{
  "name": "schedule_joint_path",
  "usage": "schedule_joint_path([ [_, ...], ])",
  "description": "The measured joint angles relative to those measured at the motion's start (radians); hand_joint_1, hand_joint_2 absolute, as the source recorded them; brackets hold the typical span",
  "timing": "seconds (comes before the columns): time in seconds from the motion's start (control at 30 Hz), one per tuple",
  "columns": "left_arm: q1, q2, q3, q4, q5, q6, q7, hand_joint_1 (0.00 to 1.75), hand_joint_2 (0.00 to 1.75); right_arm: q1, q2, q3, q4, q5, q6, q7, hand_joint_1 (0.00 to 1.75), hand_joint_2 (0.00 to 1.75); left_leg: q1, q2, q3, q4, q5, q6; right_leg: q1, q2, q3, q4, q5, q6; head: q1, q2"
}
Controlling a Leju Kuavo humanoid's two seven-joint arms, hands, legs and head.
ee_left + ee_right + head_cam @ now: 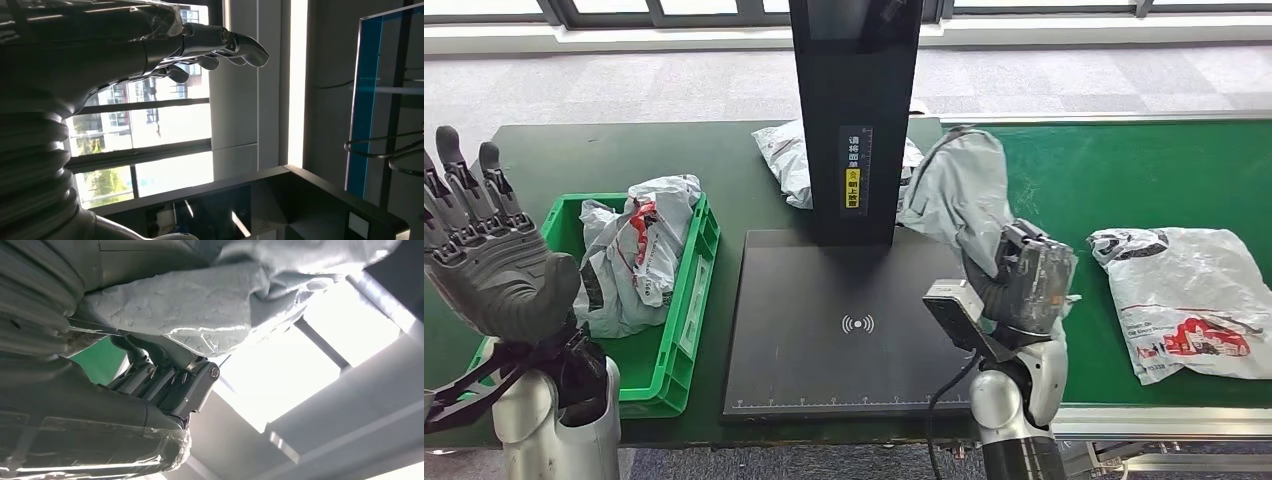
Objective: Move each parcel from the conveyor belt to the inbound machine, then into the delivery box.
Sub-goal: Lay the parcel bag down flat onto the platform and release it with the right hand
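Gripping grey parcel (959, 190), right hand (1024, 280)

Behind your work area there's pale grey carpet (674, 85) running up to a window frame (614, 12) along the far wall. From the left wrist view you've got bright windows (150, 130) with buildings and green trees outside, plus a blue-edged glass panel (372, 100) beside a dark cabinet top (300, 200).

We see even daylight in head view, sharp; both wrist views backlit by blown-out windows (150, 125), foreground dark, slightly soft.
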Motion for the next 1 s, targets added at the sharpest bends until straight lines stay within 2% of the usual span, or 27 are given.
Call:
schedule_joint_path([
  [0.27,-0.021,0.014,-0.025,0.038,0.005,0.002,-0.006,0.00,1.75,-0.034,-0.012,0.137,0.201,-0.068,0.020,-0.019,1.75,1.75,0.000,-0.001,0.000,0.000,0.000,0.000,0.000,0.000,0.000,0.000,0.000,0.000,0.000,0.000],
  [0.7,-0.025,0.026,-0.035,0.059,0.005,0.011,-0.011,0.00,1.75,-0.055,-0.025,0.164,0.286,-0.084,0.020,-0.018,1.75,1.75,0.000,-0.001,0.000,0.000,0.000,0.000,0.000,0.000,0.000,0.000,0.000,0.000,0.000,0.000],
  [0.77,-0.025,0.027,-0.036,0.061,0.005,0.012,-0.011,0.00,1.75,-0.059,-0.026,0.164,0.292,-0.085,0.021,-0.018,0.87,1.75,0.000,-0.001,0.000,0.000,0.000,0.000,0.000,0.000,0.000,0.000,0.000,0.000,0.000,0.000],
  [0.83,-0.025,0.029,-0.036,0.063,0.005,0.015,-0.012,0.00,1.75,-0.062,-0.029,0.165,0.298,-0.087,0.028,-0.012,0.00,0.87,0.000,-0.001,0.000,0.000,0.000,0.000,0.000,0.000,0.000,0.000,0.000,0.000,0.000,0.000],
  [0.9,-0.024,0.030,-0.036,0.064,0.004,0.020,-0.015,0.00,1.75,-0.067,-0.033,0.165,0.309,-0.100,0.029,-0.010,0.00,0.00,0.000,-0.001,0.000,0.000,0.000,0.000,0.000,0.000,0.000,0.000,0.000,0.000,0.000,0.000],
  [1.0,-0.023,0.031,-0.037,0.064,0.000,0.031,-0.019,0.00,1.75,-0.070,-0.037,0.165,0.322,-0.165,-0.013,-0.053,0.00,0.00,0.000,-0.001,0.000,0.000,0.000,0.000,-0.001,0.000,0.000,0.000,0.000,0.000,0.000,0.000],
])
